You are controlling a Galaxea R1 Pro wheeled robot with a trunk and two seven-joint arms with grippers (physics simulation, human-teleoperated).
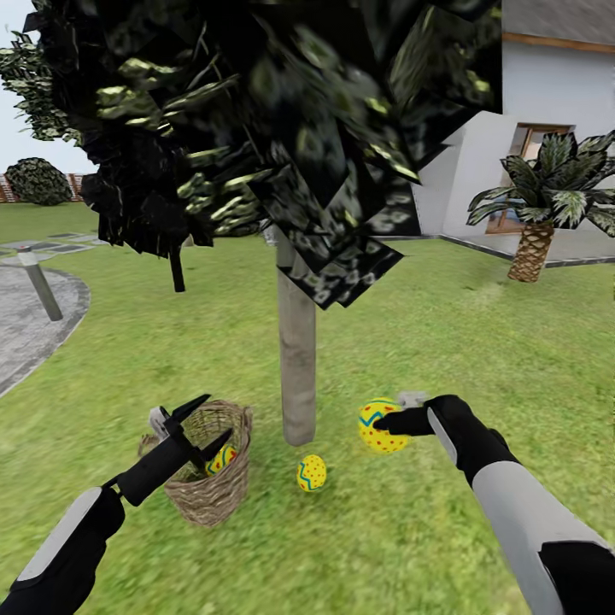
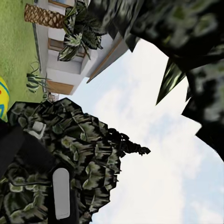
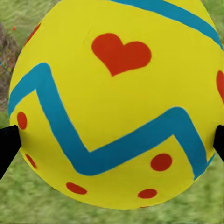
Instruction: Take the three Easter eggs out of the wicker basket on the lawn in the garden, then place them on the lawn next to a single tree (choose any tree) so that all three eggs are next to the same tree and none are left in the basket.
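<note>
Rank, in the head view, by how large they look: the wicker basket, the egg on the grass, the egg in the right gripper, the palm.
1. Palm, though far off
2. Wicker basket
3. Egg held by the right gripper, at
4. Egg on the grass

The held egg is nearer the camera, so the two eggs may be equal.

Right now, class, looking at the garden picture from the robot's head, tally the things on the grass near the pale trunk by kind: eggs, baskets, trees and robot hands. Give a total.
Eggs: 3 (one in the basket, one on the grass, one in the right hand)
Baskets: 1
Pale-trunked trees: 1
Palms: 1
Hands: 2 (left, right)
Total: 8
</note>
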